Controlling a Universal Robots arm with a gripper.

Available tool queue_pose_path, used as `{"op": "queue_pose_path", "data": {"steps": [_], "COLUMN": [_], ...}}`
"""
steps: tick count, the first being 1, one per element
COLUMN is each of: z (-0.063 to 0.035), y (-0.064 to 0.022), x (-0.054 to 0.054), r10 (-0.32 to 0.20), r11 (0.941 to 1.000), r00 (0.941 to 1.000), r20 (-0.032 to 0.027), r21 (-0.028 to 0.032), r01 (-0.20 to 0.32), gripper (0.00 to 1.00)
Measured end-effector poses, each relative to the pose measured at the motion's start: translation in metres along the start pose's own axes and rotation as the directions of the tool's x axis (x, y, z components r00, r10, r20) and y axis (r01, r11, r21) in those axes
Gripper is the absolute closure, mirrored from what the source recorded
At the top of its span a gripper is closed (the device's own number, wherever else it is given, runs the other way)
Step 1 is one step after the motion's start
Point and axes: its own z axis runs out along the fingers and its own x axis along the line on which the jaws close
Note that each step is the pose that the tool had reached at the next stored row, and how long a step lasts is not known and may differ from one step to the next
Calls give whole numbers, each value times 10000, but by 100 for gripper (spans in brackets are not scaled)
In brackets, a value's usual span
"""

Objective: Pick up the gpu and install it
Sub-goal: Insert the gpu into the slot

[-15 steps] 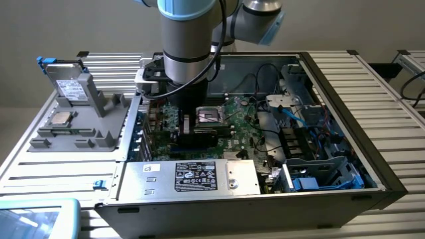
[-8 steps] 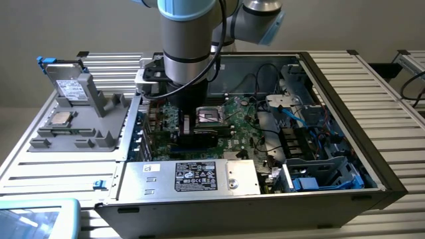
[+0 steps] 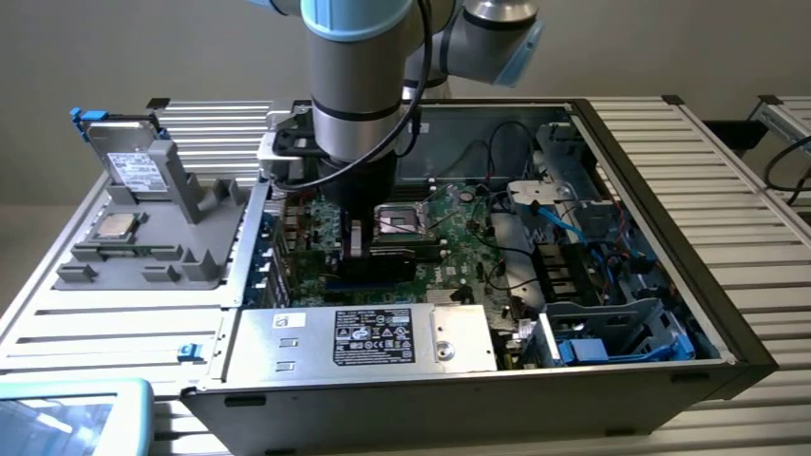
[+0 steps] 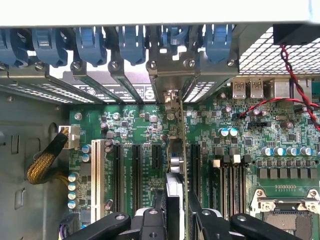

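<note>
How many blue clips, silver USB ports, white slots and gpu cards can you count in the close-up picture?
blue clips: 6
silver USB ports: 2
white slot: 1
gpu: 1
Total: 10

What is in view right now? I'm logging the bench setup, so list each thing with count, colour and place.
computer case: one, black and grey, open on the slatted table.
motherboard: one, green, on the case floor.
gpu: one, thin card seen edge-on, standing upright over an expansion slot, its silver bracket at the rear slot openings.
power supply: one, silver with a black label, at the case's near edge.
CPU socket: one, silver frame, mid-board.
grey fixture: one, on the exterior view's left, beside the case.
processor chip: one, silver, lying on the fixture.
arm: one, silver and blue, reaching down into the case.
gripper: one, black fingers closed on the gpu.
</note>
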Motion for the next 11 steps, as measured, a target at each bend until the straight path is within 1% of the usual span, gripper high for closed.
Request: {"op": "queue_pose_path", "data": {"steps": [7,11], "z": [19,15], "y": [-2,-2], "x": [1,2], "r10": [-1,-1], "r11": [10000,10000], "r00": [10000,10000], "r20": [10,1], "r21": [6,0], "r01": [1,1], "gripper": [73,73]}}
